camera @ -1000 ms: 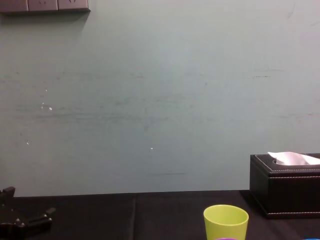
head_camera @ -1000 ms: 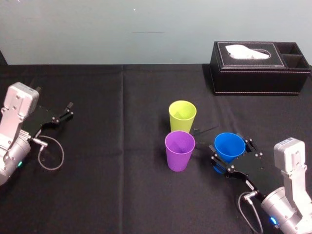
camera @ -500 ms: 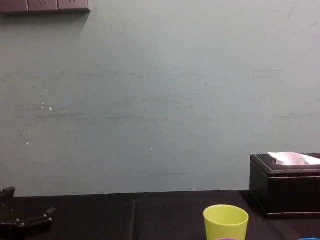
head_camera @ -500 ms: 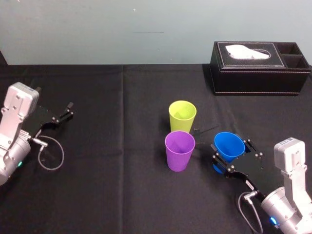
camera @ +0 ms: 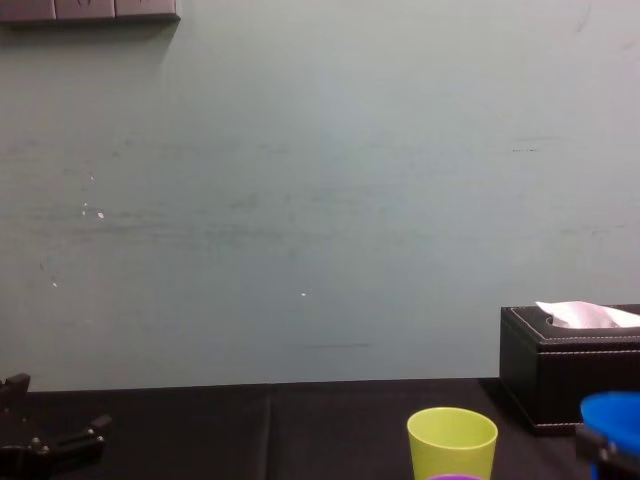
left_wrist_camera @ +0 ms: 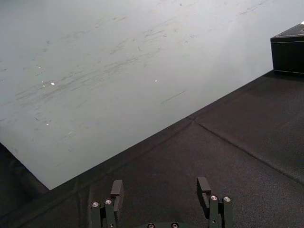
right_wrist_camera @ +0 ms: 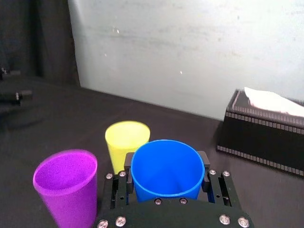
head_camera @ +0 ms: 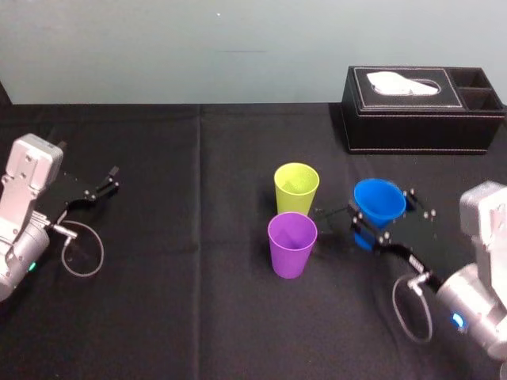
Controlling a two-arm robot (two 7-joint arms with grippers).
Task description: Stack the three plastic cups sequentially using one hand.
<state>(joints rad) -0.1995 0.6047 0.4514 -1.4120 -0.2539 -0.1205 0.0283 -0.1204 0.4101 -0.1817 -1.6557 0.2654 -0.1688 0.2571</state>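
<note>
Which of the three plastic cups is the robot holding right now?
The blue tapered plastic cup, gripped by the right tool. The lime yellow-green cup and purple cup stand free on the black cloth.

The right pincer [head_camera: 382,218] grips the blue cup [head_camera: 379,200] just right of the green cup [head_camera: 296,188] and purple cup [head_camera: 291,244] on a black desk [head_camera: 198,261]; the left pincer [head_camera: 111,180] rests far left.
</note>
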